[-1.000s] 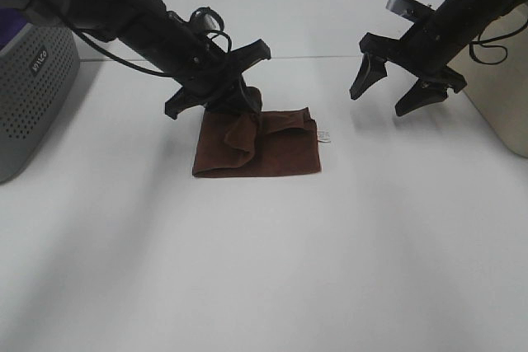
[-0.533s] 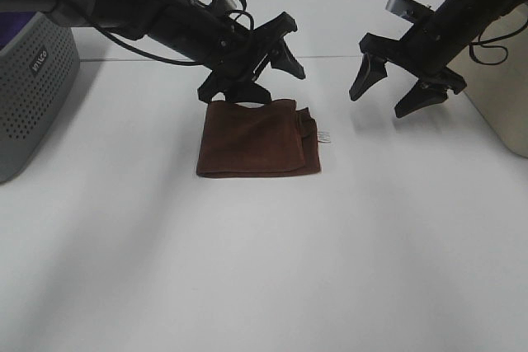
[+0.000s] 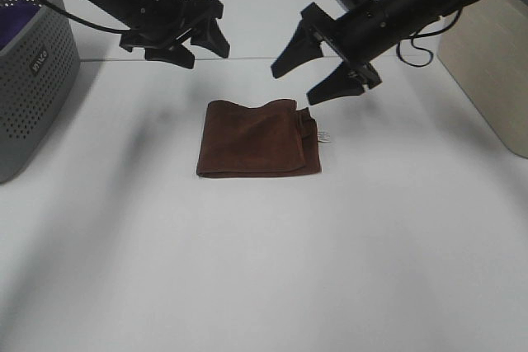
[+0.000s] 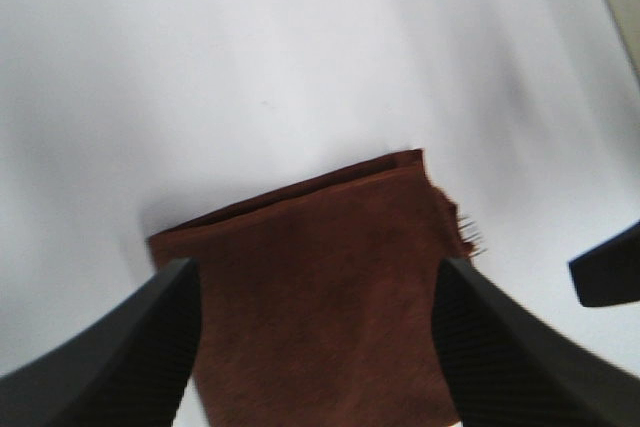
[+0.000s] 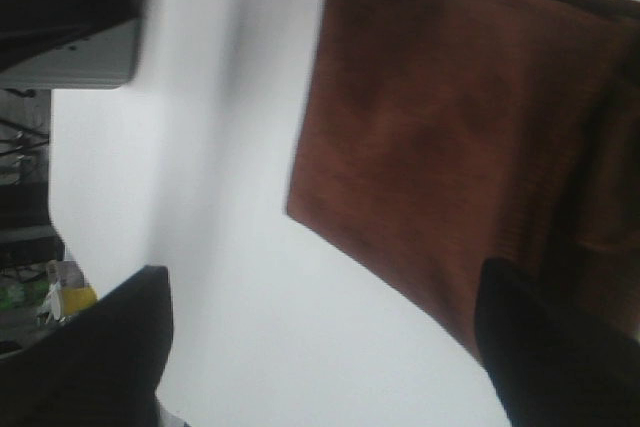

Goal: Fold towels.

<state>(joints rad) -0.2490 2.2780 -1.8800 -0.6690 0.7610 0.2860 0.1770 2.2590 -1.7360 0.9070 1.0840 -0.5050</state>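
A brown towel (image 3: 257,138) lies folded on the white table, with a small white tag at its right edge. It also shows in the left wrist view (image 4: 320,277) and in the right wrist view (image 5: 460,137). My left gripper (image 3: 196,45) is open and empty, raised behind the towel to the left. My right gripper (image 3: 313,72) is open and empty, hovering just above the towel's back right corner. In the wrist views the left fingers (image 4: 110,347) and right fingers (image 5: 90,357) stand wide apart with nothing between them.
A grey perforated basket (image 3: 33,80) stands at the left edge with something purple inside. A beige box (image 3: 491,63) stands at the right edge. The white table (image 3: 264,269) spreads in front of the towel.
My left gripper let go of the towel and drew back up to the left. The towel now lies flat and folded. My right gripper moved left toward the towel's back right corner.
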